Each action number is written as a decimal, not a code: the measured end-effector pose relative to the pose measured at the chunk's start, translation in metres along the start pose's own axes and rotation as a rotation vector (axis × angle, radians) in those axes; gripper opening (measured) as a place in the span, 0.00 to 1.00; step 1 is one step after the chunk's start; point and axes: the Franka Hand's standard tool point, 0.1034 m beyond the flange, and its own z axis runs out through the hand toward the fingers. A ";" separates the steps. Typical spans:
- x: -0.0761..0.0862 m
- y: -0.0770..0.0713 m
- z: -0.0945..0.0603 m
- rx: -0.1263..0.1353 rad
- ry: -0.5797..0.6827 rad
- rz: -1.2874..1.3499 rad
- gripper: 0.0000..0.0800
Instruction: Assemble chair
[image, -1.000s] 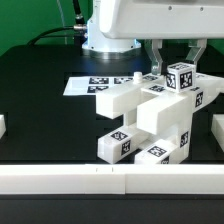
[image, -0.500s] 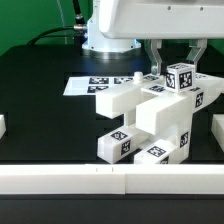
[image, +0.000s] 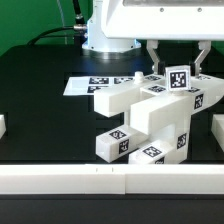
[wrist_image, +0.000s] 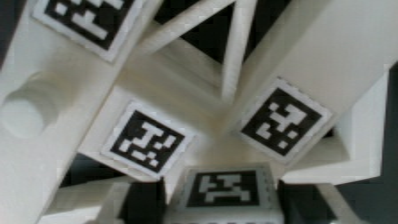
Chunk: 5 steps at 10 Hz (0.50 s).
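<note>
Chair (image: 140, 112): sprawls under the fingers (image: 153, 58), reaching to the exterior view's left; looks stiff, light, slick plastic
Tagged block (image: 178, 80): chair's top end, between the fingers; flat sides seem best hold
Gripper (image: 178, 72): clenched on that block

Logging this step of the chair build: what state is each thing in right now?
gripper: shut on the tagged piece.
tagged piece: gripped, upright at the top of the chair.
chair: partly assembled, resting on the table.
marker board: flat on the table, untouched.
</note>
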 end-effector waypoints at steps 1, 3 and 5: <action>0.000 -0.001 0.000 0.004 -0.003 0.115 0.38; 0.000 -0.001 0.000 0.015 -0.006 0.308 0.38; 0.000 -0.001 0.000 0.011 -0.004 0.270 0.40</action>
